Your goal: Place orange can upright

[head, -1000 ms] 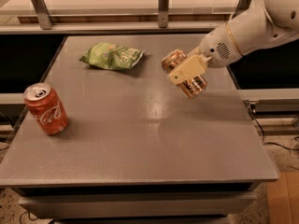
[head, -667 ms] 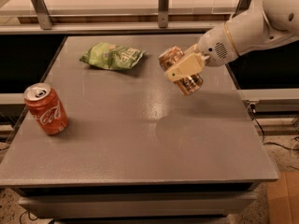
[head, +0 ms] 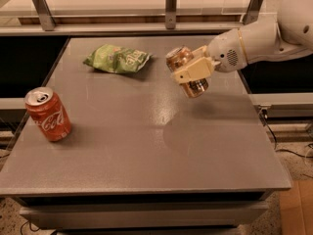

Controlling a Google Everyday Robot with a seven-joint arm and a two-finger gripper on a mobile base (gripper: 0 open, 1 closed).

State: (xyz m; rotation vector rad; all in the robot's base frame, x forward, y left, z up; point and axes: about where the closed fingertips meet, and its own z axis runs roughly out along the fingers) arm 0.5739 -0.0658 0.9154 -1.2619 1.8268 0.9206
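The orange can (head: 183,62) is pale copper-orange with a silver top. It hangs tilted in the air above the right rear part of the grey table (head: 146,146), top end pointing up and to the left. My gripper (head: 191,71) reaches in from the right on a white arm and is shut on the can around its middle. One cream finger (head: 191,70) crosses the front of the can; the other finger is hidden behind it.
A red-orange can with white script (head: 48,113) stands upright near the table's left edge. A green chip bag (head: 117,58) lies at the back, left of the held can. A shelf rail with metal posts (head: 170,6) runs behind the table.
The gripper has carried the orange can slightly up and to the left, and the can is a little less tilted. The red can and chip bag have not moved.
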